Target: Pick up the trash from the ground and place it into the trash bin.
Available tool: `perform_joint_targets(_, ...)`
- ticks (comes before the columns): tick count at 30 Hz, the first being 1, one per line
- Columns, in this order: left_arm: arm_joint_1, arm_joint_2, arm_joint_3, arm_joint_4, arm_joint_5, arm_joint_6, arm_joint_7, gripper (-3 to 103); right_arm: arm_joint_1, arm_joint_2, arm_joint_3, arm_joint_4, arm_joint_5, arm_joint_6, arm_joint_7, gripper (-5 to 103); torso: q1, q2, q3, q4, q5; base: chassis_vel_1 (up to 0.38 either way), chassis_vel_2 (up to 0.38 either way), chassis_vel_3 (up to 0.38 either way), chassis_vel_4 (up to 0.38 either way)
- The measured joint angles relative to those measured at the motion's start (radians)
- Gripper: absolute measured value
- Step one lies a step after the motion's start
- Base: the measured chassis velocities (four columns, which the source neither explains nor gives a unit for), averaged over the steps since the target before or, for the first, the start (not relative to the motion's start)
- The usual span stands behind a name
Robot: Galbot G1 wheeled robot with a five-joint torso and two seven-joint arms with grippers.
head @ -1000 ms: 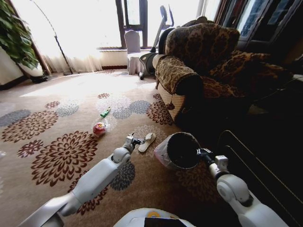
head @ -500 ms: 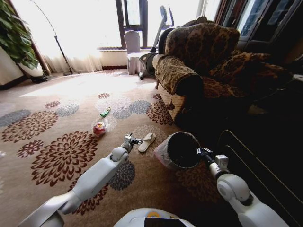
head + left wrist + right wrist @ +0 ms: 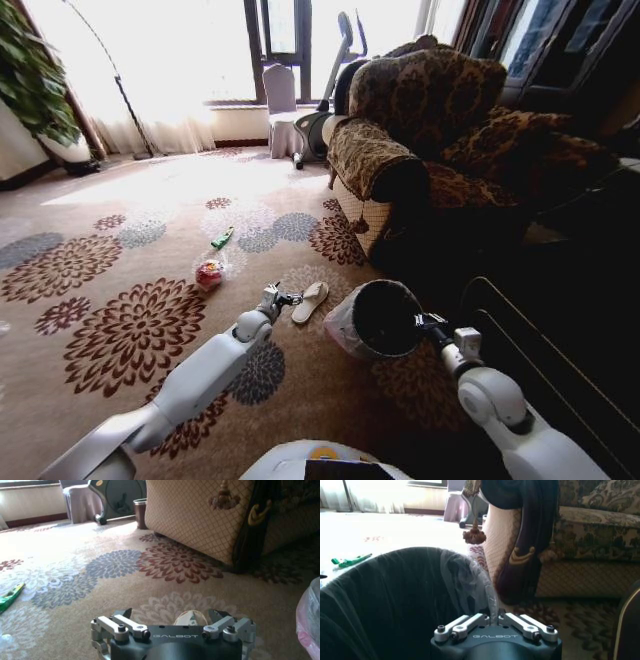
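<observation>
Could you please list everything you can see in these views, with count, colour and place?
Bin: one, black with pale liner, tilted, on the carpet before the sofa.
Red packet: one, red-white, carpet ahead of the left arm.
Green wrapper: one, green, beyond the packet.
Slipper: one, beige, beside the left gripper.
Sofa: one, brown patterned, to the right.
Plant: one, green, far left.
Left gripper: grey, open, low over the carpet.
Right gripper: grey, shut on the bin's rim.

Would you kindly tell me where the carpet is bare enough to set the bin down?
Bare carpet lies left of the left gripper, below the red-white packet. It is crowded between slipper, trash bin, held by the right gripper, and armchair.
</observation>
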Motion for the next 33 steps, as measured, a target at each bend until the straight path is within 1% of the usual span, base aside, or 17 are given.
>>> perform_joint_targets(7, 0.003, 0.002, 0.000, 0.003, 0.001, 0.000, 0.008, 100, -0.005, 0.009, -0.002, -0.001, -0.003, 0.001, -0.005, 2, 0.000, 0.000, 0.000, -0.0002, 0.0000, -0.153, 0.163, 0.171, -0.173)
perform_joint_targets(12, 0.006, 0.000, 0.002, 0.005, 0.003, -0.003, 0.009, 100, -0.008, 0.010, -0.001, 0.003, -0.003, 0.002, -0.005, 2, 0.000, 0.000, 0.000, 0.0002, 0.0005, -0.220, 0.224, 0.219, -0.227)
perform_joint_targets(13, 0.007, -0.001, 0.003, 0.005, 0.003, -0.005, 0.009, 100, -0.010, 0.010, -0.001, 0.005, -0.003, 0.002, -0.005, 2, 0.000, 0.000, 0.000, -0.0002, -0.0007, -0.245, 0.228, 0.241, -0.235)
perform_joint_targets(14, 0.008, -0.001, 0.003, 0.005, 0.003, -0.005, 0.009, 100, -0.010, 0.010, -0.001, 0.005, -0.003, 0.002, -0.004, 2, 0.000, 0.000, 0.000, -0.0003, -0.0008, -0.245, 0.228, 0.214, -0.235)
perform_joint_targets(17, 0.008, -0.001, 0.003, 0.006, 0.003, -0.006, 0.009, 100, -0.010, 0.010, -0.001, 0.005, -0.004, 0.002, -0.004, 2, 0.000, 0.000, 0.000, -0.0002, 0.0008, -0.210, 0.215, 0.211, -0.202)
perform_joint_targets(18, 0.008, -0.001, 0.003, 0.006, 0.003, -0.006, 0.009, 100, -0.010, 0.010, -0.001, 0.005, -0.004, 0.002, -0.004, 2, 0.000, 0.000, 0.000, 0.0000, 0.0007, -0.239, 0.205, 0.195, -0.190)
perform_joint_targets(19, 0.008, -0.001, 0.003, 0.006, 0.004, -0.006, 0.009, 100, -0.010, 0.010, -0.001, 0.006, -0.004, 0.003, -0.004, 2, 0.000, 0.000, 0.000, -0.0001, -0.0005, -0.213, 0.196, 0.195, -0.168)
perform_joint_targets(20, 0.008, -0.001, 0.004, 0.006, 0.004, -0.006, 0.009, 100, -0.010, 0.010, 0.000, 0.006, -0.004, 0.003, -0.004, 2, 0.000, 0.000, 0.000, -0.0001, -0.0007, -0.213, 0.196, 0.191, -0.168)
perform_joint_targets(21, 0.008, -0.001, 0.004, 0.006, 0.004, -0.006, 0.009, 100, -0.010, 0.010, 0.000, 0.006, -0.004, 0.003, -0.004, 2, 0.000, 0.000, 0.000, -0.0001, -0.0007, -0.213, 0.196, 0.191, -0.168)
perform_joint_targets(23, 0.008, -0.001, 0.004, 0.006, 0.004, -0.006, 0.009, 100, -0.010, 0.010, 0.000, 0.006, -0.004, 0.003, -0.004, 2, 0.000, 0.000, 0.000, -0.0003, 0.0005, -0.207, 0.224, 0.177, -0.210)
perform_joint_targets(27, 0.008, -0.001, 0.004, 0.006, 0.004, -0.007, 0.009, 100, -0.010, 0.010, 0.000, 0.006, -0.004, 0.003, -0.004, 2, 0.000, 0.000, 0.000, -0.0001, -0.0002, -0.197, 0.216, 0.207, -0.203)
perform_joint_targets(28, 0.008, -0.001, 0.004, 0.006, 0.004, -0.007, 0.009, 100, -0.010, 0.010, 0.000, 0.006, -0.004, 0.003, -0.004, 2, 0.000, 0.000, 0.000, 0.0003, 0.0001, -0.204, 0.206, 0.178, -0.200)
perform_joint_targets(31, 0.008, -0.001, 0.004, 0.006, 0.004, -0.007, 0.009, 100, -0.010, 0.010, 0.000, 0.006, -0.004, 0.003, -0.004, 2, 0.000, 0.000, 0.000, 0.0003, 0.0002, -0.167, 0.186, 0.167, -0.160)
perform_joint_targets(33, 0.008, -0.001, 0.004, 0.006, 0.004, -0.007, 0.009, 100, -0.010, 0.010, 0.000, 0.006, -0.004, 0.003, -0.003, 2, 0.000, 0.000, 0.000, -0.0003, -0.0003, -0.115, 0.134, 0.113, -0.125)
